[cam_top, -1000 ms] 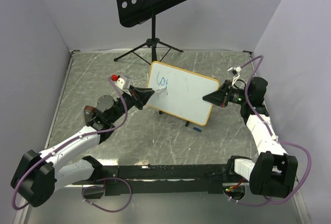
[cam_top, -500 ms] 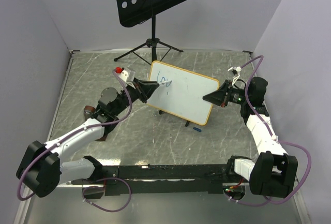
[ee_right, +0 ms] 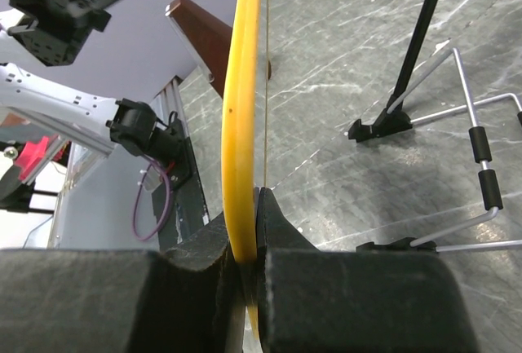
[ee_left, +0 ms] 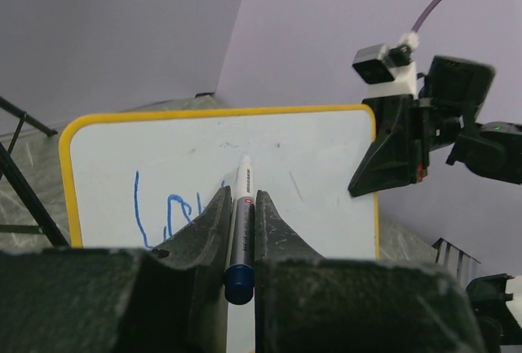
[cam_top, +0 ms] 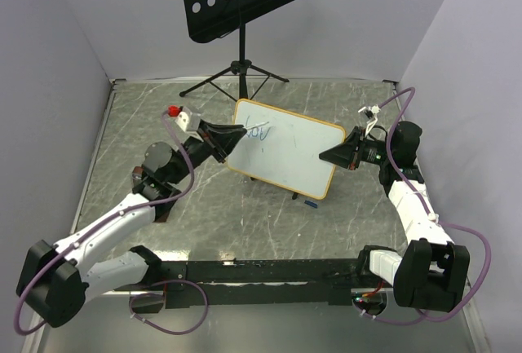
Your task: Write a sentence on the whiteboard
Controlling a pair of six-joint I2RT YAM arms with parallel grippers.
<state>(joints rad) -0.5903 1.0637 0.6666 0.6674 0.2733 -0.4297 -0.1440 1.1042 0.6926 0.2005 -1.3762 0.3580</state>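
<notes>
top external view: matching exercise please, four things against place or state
1 small white whiteboard with yellow frame
2 slim white marker with blue end
3 black perforated metal music stand
4 blue handwritten marker strokes

a clamped in left end effector
b farthest back
c edge pinched by right end effector
d on the board's left part

Pairs: 1-c, 2-a, 3-b, 4-d

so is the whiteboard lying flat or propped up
Propped up, tilted: the whiteboard is held up off the table, right gripper clamping its edge.
</notes>
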